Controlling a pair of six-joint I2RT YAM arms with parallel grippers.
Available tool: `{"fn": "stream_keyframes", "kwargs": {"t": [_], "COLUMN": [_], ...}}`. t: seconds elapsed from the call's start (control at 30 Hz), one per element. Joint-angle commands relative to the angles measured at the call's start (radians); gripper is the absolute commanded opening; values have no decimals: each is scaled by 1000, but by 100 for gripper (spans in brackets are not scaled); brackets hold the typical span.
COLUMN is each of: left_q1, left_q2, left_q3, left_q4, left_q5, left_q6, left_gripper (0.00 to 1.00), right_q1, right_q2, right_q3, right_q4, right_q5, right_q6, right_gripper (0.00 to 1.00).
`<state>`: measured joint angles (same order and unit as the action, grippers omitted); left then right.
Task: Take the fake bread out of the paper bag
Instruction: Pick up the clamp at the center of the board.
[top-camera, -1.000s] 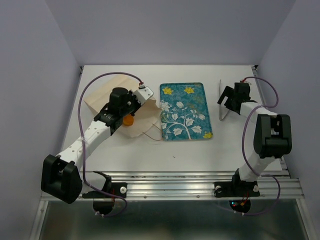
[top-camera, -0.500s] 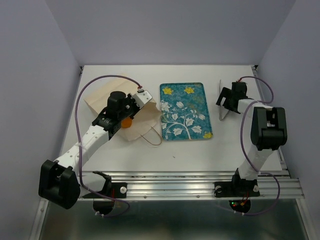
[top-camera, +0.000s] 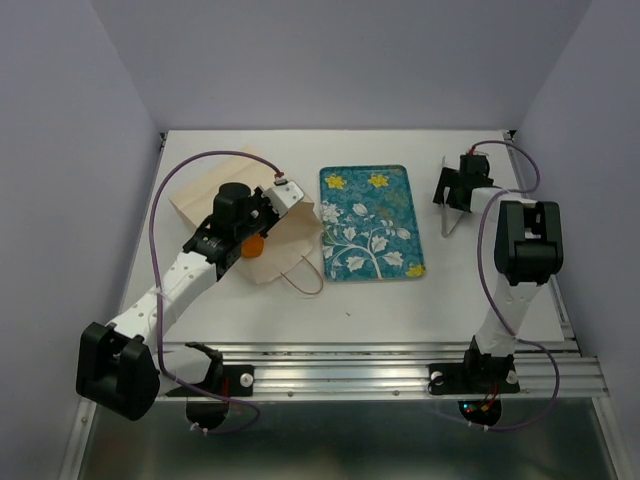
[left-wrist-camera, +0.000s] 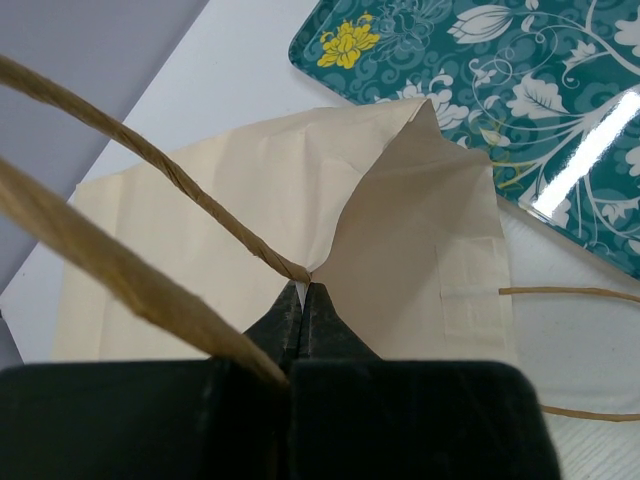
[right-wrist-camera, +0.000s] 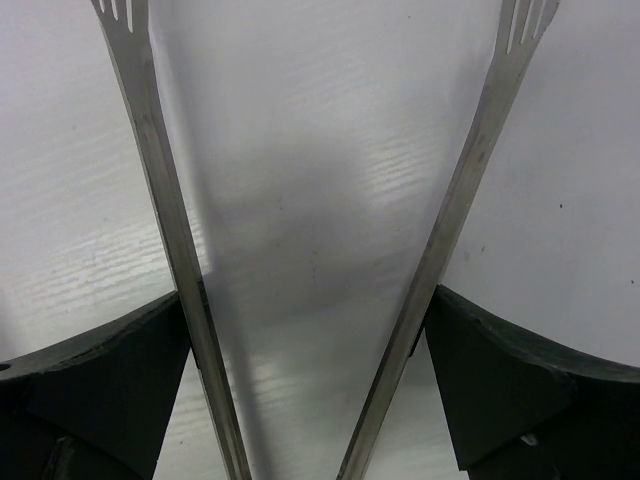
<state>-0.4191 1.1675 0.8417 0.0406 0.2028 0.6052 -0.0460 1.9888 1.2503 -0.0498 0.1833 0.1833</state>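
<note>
Bag: paper bag (top-camera: 205, 192) is laid on the table (top-camera: 400, 300) in the far-L area, mouth end turned toward the tray (top-camera: 368, 225). Its R edge is seen right at the tray's L rim.
L gripper: left gripper (left-wrist-camera: 303, 296) is seen w/ fingers pressed together. The bag's rim is pinched at the spot where a string handle (left-wrist-camera: 150, 160) is attached, and the paper is creased there.
Handles: the pinched handle's two strands are seen running back past the wrist cam, the nearer one blurred. The 2nd handle (top-camera: 305, 278) is laid as a loop on the table by the tray's near-L corner.
Bread: only a small orange piece of fake bread (top-camera: 253, 246) is shown, at the bag's near side, just beside the L arm. Which bread it is can't be told, nor whether it's in or on the bag.
R gripper: right gripper (right-wrist-camera: 308, 300) is held over the far-R of the table, well apart from the bag, fingers spread wide.
Tongs: metal tongs (right-wrist-camera: 150, 150) are bracketed by the R fingers, one arm along each finger's inner edge, slotted tips pointed away from the cam. They're not squeezed yet.
Tray: teal w/ white and yellow flowers, set between bag and tongs.
</note>
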Motion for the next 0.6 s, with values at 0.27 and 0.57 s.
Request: {"fn": "stream_keyframes", "kwargs": {"t": [0.27, 0.57], "left_q1": [-3, -4], "left_q2": [-34, -25], "left_q3": [5, 25], "left_q4": [48, 47], "left_q5": [1, 1], "left_q6": [-13, -28], "left_gripper": [0, 0], "right_q1": [0, 0], "right_q2": [-39, -349], "right_q3": [-8, -112], "right_q4": [4, 34], "right_q5": [16, -172], "right_q6": [8, 10], "right_gripper": [60, 54]}}
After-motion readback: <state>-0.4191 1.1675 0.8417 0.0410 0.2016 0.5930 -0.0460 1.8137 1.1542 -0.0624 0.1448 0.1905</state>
